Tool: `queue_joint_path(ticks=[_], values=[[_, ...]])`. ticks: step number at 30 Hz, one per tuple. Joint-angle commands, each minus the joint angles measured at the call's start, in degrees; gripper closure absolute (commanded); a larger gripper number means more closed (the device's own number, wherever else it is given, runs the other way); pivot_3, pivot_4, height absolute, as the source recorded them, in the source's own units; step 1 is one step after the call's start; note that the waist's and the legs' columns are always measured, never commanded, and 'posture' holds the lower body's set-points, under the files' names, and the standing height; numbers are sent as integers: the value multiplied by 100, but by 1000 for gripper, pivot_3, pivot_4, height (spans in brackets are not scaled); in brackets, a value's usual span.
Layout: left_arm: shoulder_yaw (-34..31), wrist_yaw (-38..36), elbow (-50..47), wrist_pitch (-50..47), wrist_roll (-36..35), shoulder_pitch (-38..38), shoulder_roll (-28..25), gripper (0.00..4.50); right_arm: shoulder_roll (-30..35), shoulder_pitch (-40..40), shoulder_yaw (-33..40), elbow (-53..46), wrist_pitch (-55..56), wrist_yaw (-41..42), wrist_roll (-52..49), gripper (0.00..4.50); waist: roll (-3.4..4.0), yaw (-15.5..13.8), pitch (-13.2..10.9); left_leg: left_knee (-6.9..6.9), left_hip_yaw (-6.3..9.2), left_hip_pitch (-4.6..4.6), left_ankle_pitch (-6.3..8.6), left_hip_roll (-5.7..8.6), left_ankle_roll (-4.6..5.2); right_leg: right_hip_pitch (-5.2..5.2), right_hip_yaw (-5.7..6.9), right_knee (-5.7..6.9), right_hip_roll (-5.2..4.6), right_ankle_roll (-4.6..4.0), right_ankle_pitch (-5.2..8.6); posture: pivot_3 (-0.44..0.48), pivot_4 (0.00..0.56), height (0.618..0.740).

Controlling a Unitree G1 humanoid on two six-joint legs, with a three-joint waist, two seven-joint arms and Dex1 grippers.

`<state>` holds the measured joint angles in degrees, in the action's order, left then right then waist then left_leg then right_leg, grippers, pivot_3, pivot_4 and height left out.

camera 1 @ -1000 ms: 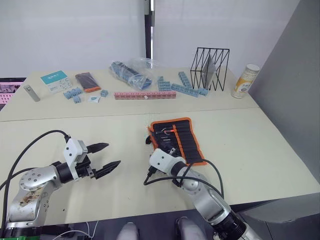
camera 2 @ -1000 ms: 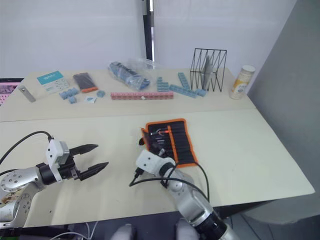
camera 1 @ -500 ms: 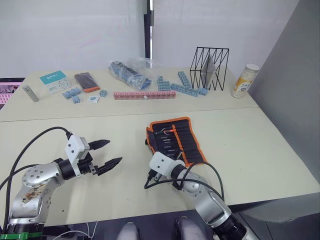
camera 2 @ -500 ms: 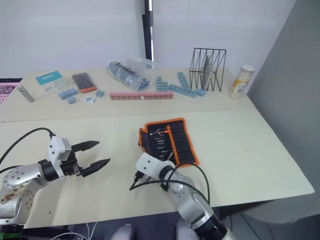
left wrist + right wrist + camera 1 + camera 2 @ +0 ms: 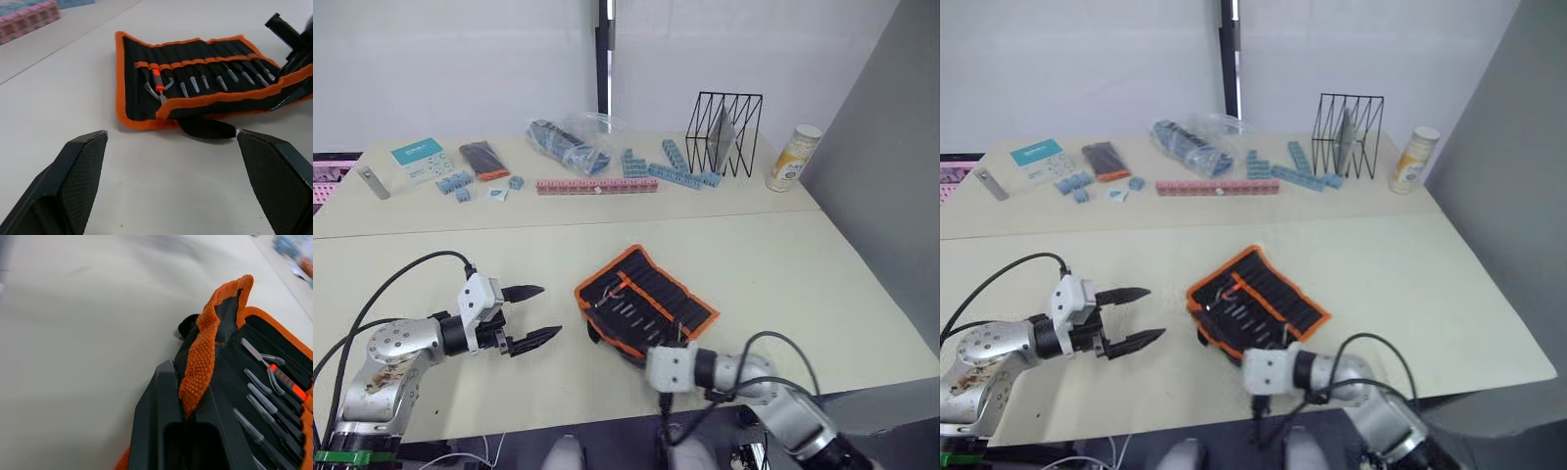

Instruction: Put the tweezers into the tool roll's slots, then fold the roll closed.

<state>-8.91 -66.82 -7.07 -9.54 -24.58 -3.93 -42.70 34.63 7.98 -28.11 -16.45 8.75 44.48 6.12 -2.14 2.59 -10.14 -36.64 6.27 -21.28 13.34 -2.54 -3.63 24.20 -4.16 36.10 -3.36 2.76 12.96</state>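
The tool roll [image 5: 646, 299], black with orange edging, lies open and turned at an angle on the near table. Several slim tweezers [image 5: 205, 81] sit side by side in its slots [image 5: 188, 63] under the orange strip. My right gripper [image 5: 188, 396] is shut on the roll's orange edge [image 5: 205, 342] at its near corner, lifting that edge off the table. My left gripper [image 5: 548, 311] hovers open just left of the roll, fingers pointing at it, holding nothing. A black tab [image 5: 203, 128] sticks out from under the roll's side.
On the far table stand a black wire rack [image 5: 724, 132], a bottle [image 5: 795, 157], a bag of blue blocks [image 5: 570, 142], a pink strip [image 5: 597, 185], a small black-and-orange box [image 5: 485, 160] and a card [image 5: 419, 157]. The table's front edge runs just behind my right gripper.
My right gripper has shut on the roll's edge and swung toward the front edge, turning the roll and dragging it nearer. The left gripper has moved slightly right, staying open.
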Motion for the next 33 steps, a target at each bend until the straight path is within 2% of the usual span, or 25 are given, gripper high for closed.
queue_joint_path(ticks=[1, 5, 8, 14, 17, 28, 33], values=[[359, -654, 215, 465, 132, -494, -201, 0, 162, 100, 110, 57, 606, 450, -306, 4461, 0, -3, 0, 0, 0, 1, 0, 0, 0, 0, 0, 0, 1, -7, 4, 0, 150, 737], [888, -1477, 721, 977, 296, -1048, -272, 0, 205, 241, 190, 345, 865, 624, -299, 4461, 0, -1, 0, -2, 0, 1, -1, 2, 0, -4, -2, -1, 1, -5, 3, 0, 150, 737], [1276, -1889, 1345, 1493, 543, -1606, -115, 0, 153, 330, 254, 486, 895, 646, -305, 4461, 1, -3, 0, -2, -1, 0, -1, 1, 1, -2, -2, 1, 2, 20, -13, 0, 150, 737], [1754, -2222, 2579, 2361, 944, -2669, 426, 0, 78, 310, 341, 462, 831, 602, -231, 4461, 1, -31, -1, -7, 0, -8, -1, 5, 2, -4, -4, -2, 2, 25, -16, 0, 150, 737], [1862, -2412, 2682, 2403, 894, -2799, 545, 836, 90, 183, 411, 366, 769, 538, -184, 4500, 1, -24, -1, -7, 0, -10, 0, 5, 2, -2, -4, -1, 3, 26, -16, 0, 150, 737], [1979, -2568, 2525, 2421, 707, -2583, 229, 4462, -21, 211, 504, 397, 429, 309, 228, 4500, 2, -7, -1, -10, 0, -4, 5, 4, 14, -5, -8, 6, 5, 25, -15, 0, 150, 737], [1821, -2460, 2231, 2330, 723, -2232, 151, 4462, -231, 365, 584, 530, 204, 71, 447, 4500, 3, -3, -2, -10, 0, -4, 4, 3, 14, -1, -7, 11, 6, 25, -15, 0, 150, 737]])
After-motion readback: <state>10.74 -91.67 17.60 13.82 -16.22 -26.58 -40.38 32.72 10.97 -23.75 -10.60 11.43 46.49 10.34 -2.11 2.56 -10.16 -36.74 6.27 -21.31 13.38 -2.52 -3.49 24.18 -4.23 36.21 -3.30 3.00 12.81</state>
